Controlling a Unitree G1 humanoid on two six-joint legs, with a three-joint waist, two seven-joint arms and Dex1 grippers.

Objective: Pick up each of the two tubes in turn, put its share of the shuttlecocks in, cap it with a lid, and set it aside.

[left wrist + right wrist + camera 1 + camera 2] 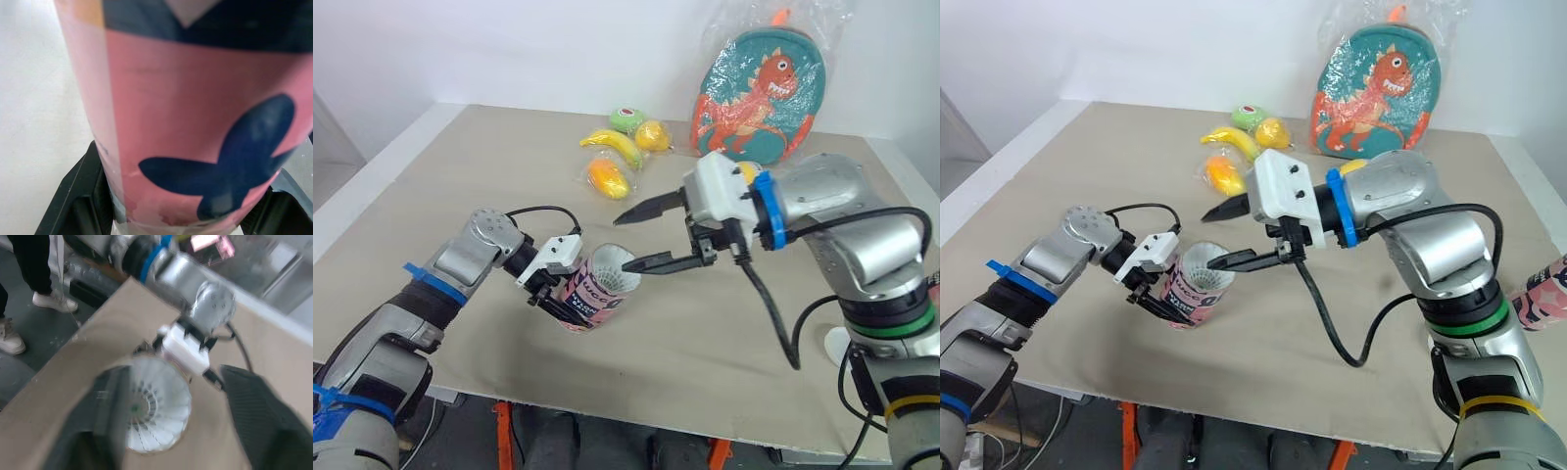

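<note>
Clutching the tube [597,291], left hand [563,305] faces splayed right hand [622,243].

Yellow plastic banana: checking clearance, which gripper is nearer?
Right. The open right gripper hovers at the tube's mouth; the left gripper, shut on the pink cardboard tube, is farther from the yellow plastic banana.

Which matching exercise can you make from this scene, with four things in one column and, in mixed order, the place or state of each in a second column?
Column one:
1. pink tube
2. right gripper
3. banana
4. dinosaur backpack

Column two:
A. open, fingertips at the tube's mouth
B. upright at the back, in clear plastic
C. held by the left gripper, white shuttlecock inside
D. yellow, lying beside the other fruit

Pairs: 1-C, 2-A, 3-D, 4-B.
</note>
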